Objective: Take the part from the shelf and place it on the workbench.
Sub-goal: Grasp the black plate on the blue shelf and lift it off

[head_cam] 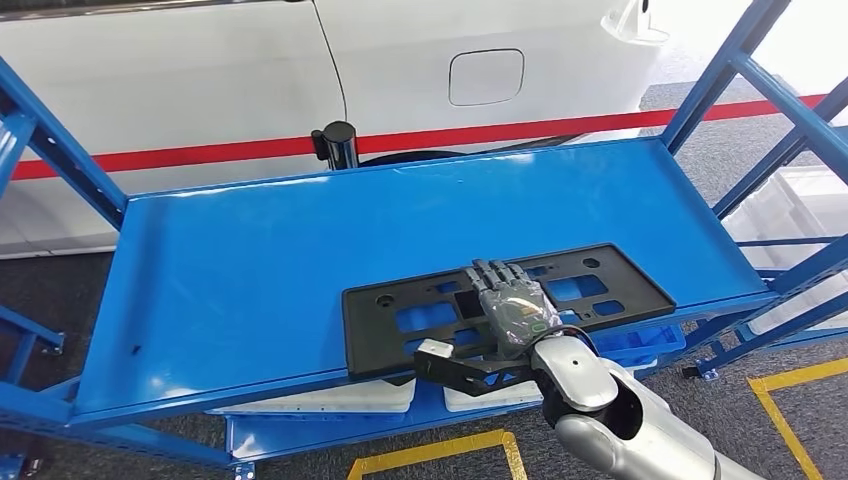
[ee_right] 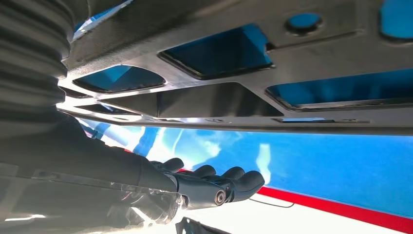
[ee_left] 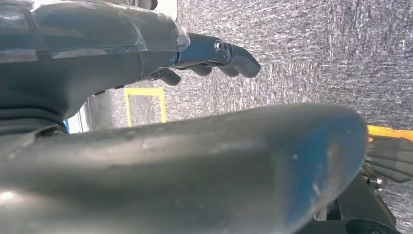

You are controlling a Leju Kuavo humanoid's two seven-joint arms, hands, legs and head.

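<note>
The part (head_cam: 372, 340) is a flat black plastic plate with several cut-outs. It lies near the front edge of the blue shelf (head_cam: 250, 270), right of centre. My right hand (head_cam: 515, 305) reaches over its front edge with fingers stretched flat above the plate and the thumb below the edge. In the right wrist view a strip of blue shelf shows between the fingers (ee_right: 214, 187) and the part (ee_right: 311, 53), so the hand has no grip on it. My left hand (ee_left: 209, 53) hangs over grey carpet with fingers loosely bent, holding nothing.
Blue uprights (head_cam: 720, 70) frame the shelf on both sides. A white car and a red barrier belt stand behind it, with a black post (head_cam: 338, 145) at the back edge. White items (head_cam: 340, 400) lie on the lower shelf. Yellow tape (head_cam: 440, 450) marks the floor.
</note>
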